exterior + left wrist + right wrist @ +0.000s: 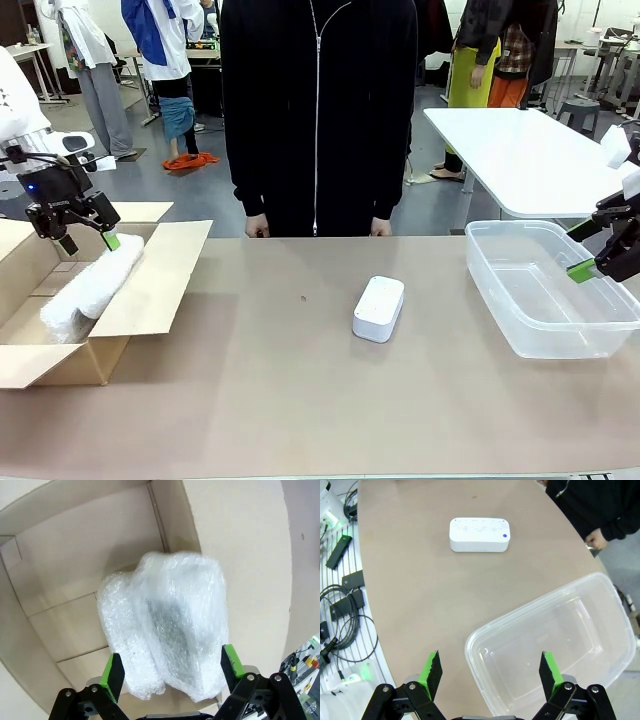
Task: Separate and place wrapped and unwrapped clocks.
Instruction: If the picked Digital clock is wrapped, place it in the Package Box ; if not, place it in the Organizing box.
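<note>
Your left gripper (88, 240) hangs wide open and holds nothing, just above the wrapped clocks (165, 625) lying inside the cardboard box (150, 290). Lift straight up so the pads don't snag the wrap. The unwrapped clock (379, 307) lies well right of the box. Farther right, your right gripper (490, 667) hovers spread and empty over the tub (580, 645).

A robotics lab in a large open hall. A white robot arm (20, 100) with a black left gripper (90, 242) hangs over a brown desk (300, 400). Loose cables (340, 605) and small black boxes (337, 550) line the desk's edge. Beyond are bare grey floor (170, 190), a white table (520, 150), a stool (580, 108) and standing people (490, 50).
</note>
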`<state>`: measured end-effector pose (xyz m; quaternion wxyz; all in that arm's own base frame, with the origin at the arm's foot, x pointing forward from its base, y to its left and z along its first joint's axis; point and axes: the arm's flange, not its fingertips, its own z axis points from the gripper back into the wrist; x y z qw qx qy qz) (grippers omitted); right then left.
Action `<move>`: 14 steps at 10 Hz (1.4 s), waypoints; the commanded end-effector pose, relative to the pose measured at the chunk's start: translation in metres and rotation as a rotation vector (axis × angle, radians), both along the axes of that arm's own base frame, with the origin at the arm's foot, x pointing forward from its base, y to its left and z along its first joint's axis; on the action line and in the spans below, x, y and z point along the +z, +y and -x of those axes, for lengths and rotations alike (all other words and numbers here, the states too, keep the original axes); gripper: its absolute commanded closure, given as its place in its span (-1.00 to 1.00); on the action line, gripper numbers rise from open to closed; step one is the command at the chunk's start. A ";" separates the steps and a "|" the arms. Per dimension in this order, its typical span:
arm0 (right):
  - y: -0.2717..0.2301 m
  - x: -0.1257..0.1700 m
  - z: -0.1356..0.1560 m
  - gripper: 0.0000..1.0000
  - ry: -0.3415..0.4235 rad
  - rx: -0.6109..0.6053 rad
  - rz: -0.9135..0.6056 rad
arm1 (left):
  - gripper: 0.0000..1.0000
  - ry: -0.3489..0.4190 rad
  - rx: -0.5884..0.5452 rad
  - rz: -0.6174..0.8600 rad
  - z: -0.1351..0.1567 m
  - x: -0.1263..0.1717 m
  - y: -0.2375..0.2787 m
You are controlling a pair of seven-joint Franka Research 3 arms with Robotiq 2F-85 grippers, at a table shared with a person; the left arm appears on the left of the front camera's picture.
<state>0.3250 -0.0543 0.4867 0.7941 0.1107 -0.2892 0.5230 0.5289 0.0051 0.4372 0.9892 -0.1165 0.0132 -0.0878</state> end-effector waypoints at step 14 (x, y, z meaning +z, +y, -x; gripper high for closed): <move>0.000 -0.002 -0.002 -1.00 -0.006 0.021 -0.032 | -1.00 -0.017 0.187 -0.184 0.053 0.078 -0.044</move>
